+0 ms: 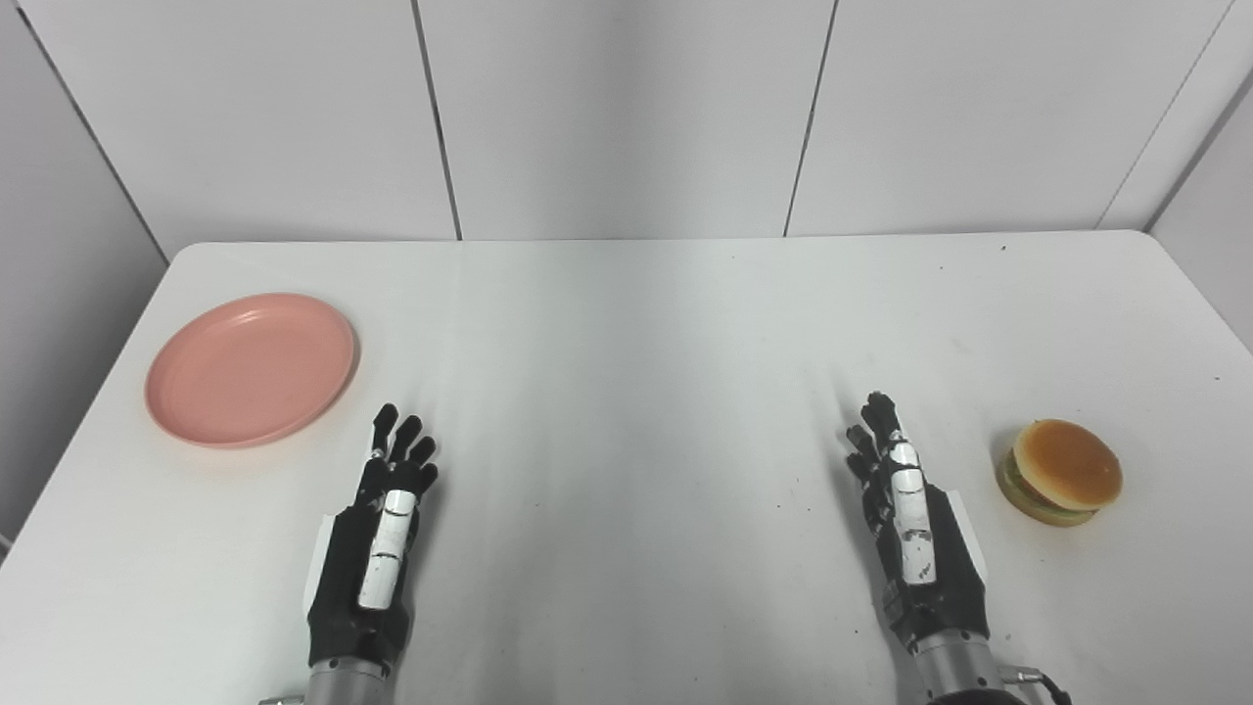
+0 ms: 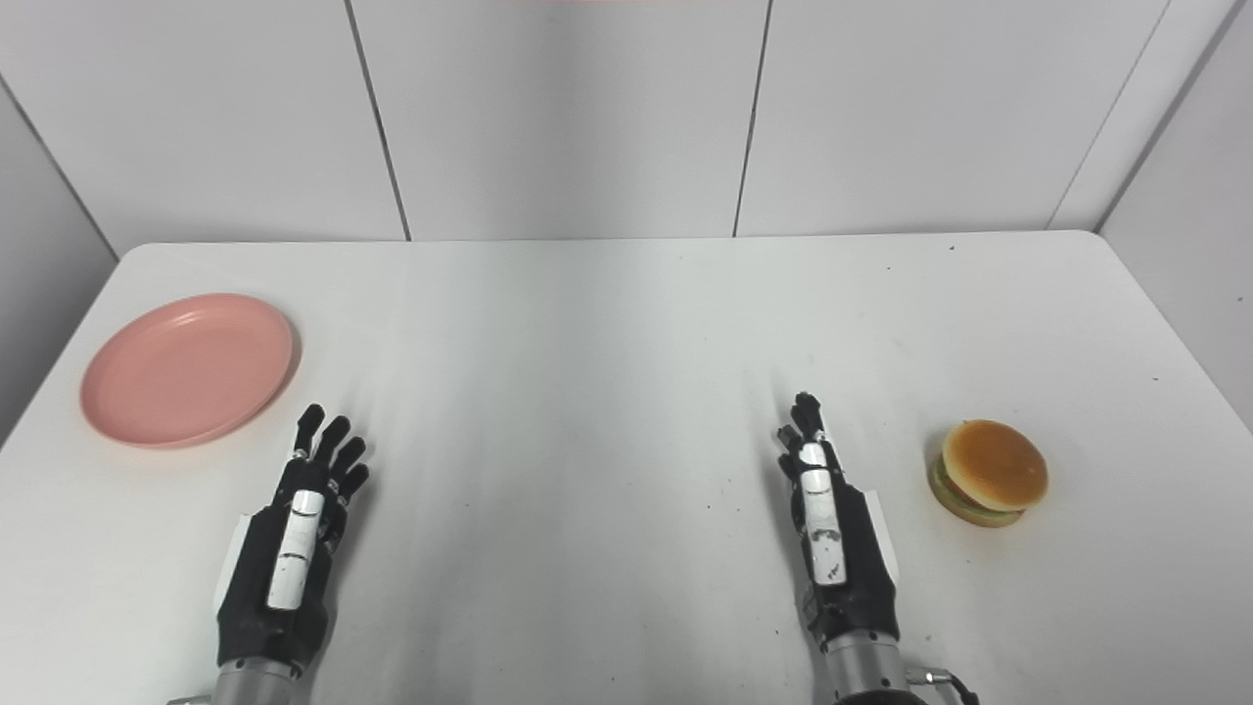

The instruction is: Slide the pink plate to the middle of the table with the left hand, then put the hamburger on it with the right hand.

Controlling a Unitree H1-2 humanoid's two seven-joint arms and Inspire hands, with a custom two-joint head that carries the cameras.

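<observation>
The pink plate (image 1: 252, 367) lies empty at the left side of the white table (image 1: 636, 333). The hamburger (image 1: 1062, 471) sits at the right side, near the front. My left hand (image 1: 377, 543) rests edge-on near the front, just right of and below the plate, fingers stretched forward, open and empty. My right hand (image 1: 910, 519) rests edge-on near the front, left of the hamburger with a gap between them, fingers stretched forward, open and empty. The plate (image 2: 188, 368) and hamburger (image 2: 991, 473) also show in the right eye view.
White wall panels (image 1: 626, 117) stand right behind the table's far edge. The table's left and right edges run close to the plate and the hamburger.
</observation>
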